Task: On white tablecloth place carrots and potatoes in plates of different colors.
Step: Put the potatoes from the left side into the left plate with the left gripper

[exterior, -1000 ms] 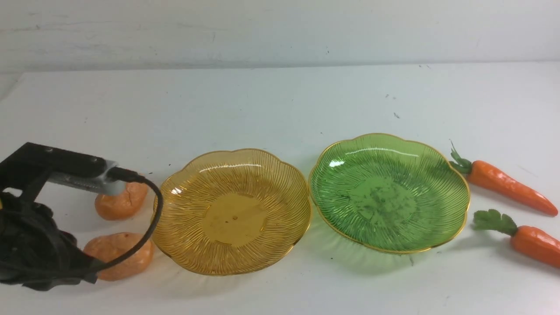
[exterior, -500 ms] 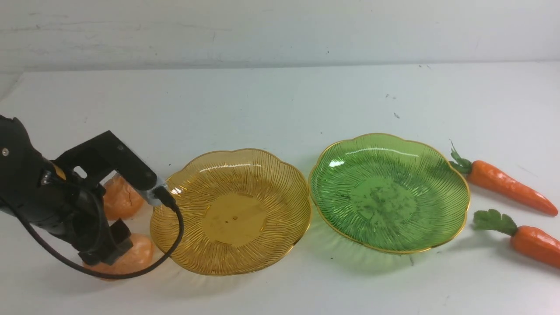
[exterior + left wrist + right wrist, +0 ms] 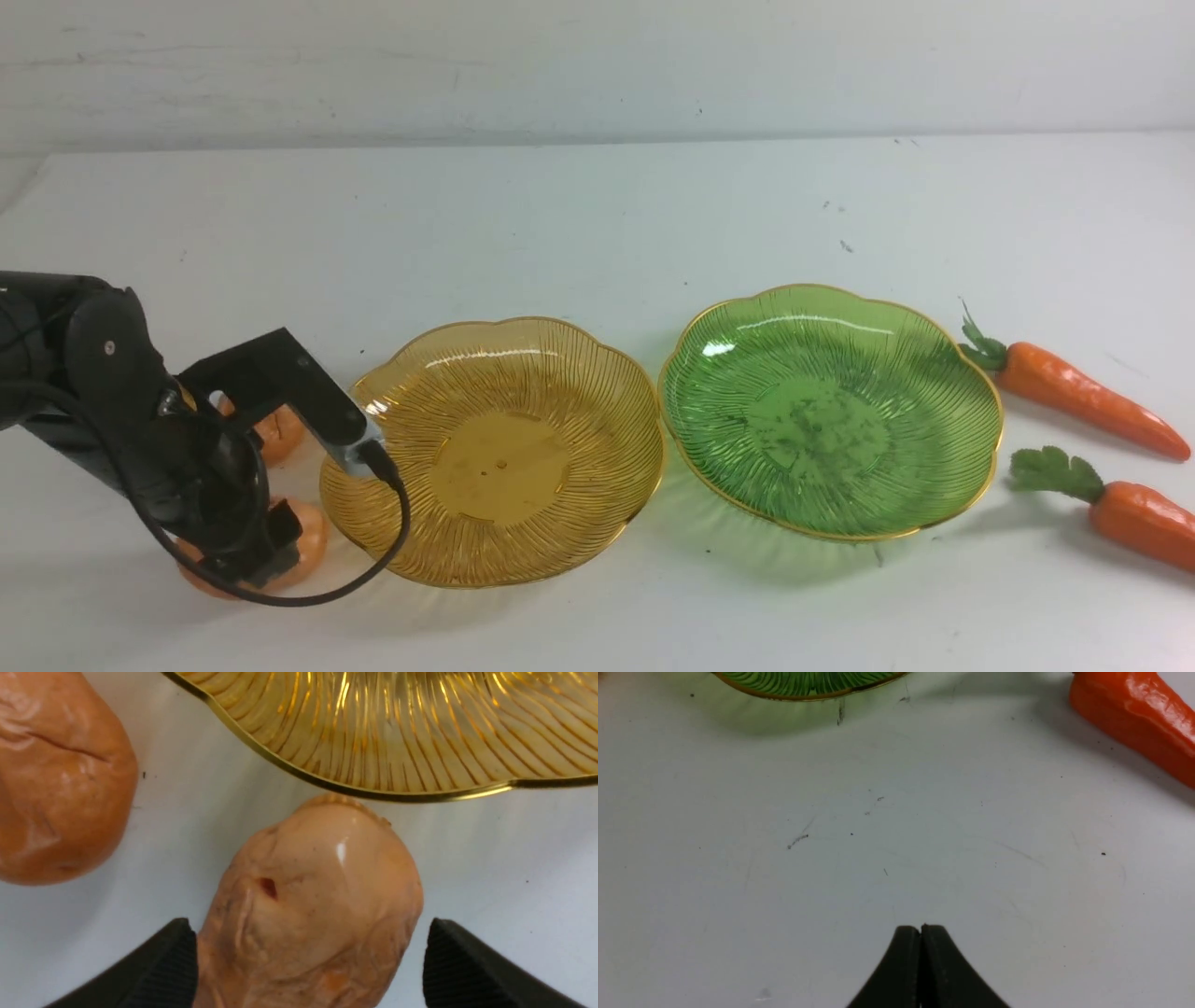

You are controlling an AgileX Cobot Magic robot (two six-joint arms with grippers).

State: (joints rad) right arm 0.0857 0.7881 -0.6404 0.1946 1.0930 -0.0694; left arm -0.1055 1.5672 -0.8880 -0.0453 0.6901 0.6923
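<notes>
In the front view, the left gripper [image 3: 271,551] straddles the nearer potato [image 3: 310,541], close beside the amber plate [image 3: 495,467]. The left wrist view shows spread fingers flanking it, rim crowding its far end. In the right wrist view, the right gripper [image 3: 920,933] is clenched, well apart from the carrot [image 3: 1134,716].

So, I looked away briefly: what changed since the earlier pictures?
The left arm swung right, its open jaws now over the nearer potato; nothing was gripped. Both plates, the other potato and both carrots stayed put.
</notes>
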